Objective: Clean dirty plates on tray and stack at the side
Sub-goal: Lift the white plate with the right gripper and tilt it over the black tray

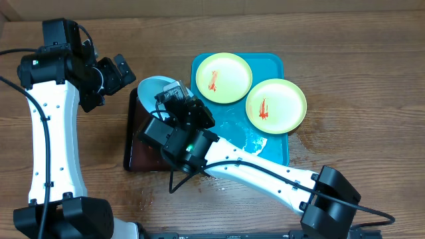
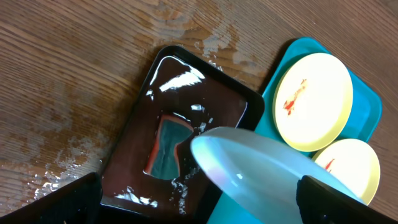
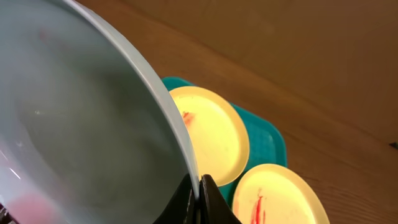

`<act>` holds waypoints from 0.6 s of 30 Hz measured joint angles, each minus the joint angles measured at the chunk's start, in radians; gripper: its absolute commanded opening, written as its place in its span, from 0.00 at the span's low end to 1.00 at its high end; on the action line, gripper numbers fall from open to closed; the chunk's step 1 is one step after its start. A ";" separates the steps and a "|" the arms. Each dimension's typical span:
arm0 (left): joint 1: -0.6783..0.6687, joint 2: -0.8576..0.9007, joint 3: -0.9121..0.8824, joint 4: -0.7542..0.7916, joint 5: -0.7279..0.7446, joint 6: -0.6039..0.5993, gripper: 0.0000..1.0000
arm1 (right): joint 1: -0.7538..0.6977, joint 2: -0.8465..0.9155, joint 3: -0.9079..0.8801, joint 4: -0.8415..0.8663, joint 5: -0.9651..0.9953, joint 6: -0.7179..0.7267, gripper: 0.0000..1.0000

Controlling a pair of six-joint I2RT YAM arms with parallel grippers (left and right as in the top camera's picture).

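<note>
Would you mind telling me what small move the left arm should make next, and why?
Probably lower the left gripper onto the sponge in the wet black tray and close on it. The right gripper is shut on the rim of the light-blue plate, holding it tilted above that tray, while the left gripper is open and empty.

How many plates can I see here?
3. One yellow plate lies at the turquoise tray's back, another yellow plate at its right edge, both smeared red. A pale blue plate is held by the right gripper over the black tray.
</note>
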 measured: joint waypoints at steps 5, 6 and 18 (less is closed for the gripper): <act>0.000 0.000 0.000 0.000 0.000 0.000 1.00 | 0.000 0.000 0.000 0.013 0.064 -0.001 0.04; 0.000 0.000 0.000 0.000 0.000 0.000 1.00 | 0.000 0.000 0.000 0.013 0.072 -0.002 0.04; 0.000 0.000 0.000 0.000 0.000 0.000 1.00 | 0.000 0.000 0.000 0.014 0.103 -0.003 0.04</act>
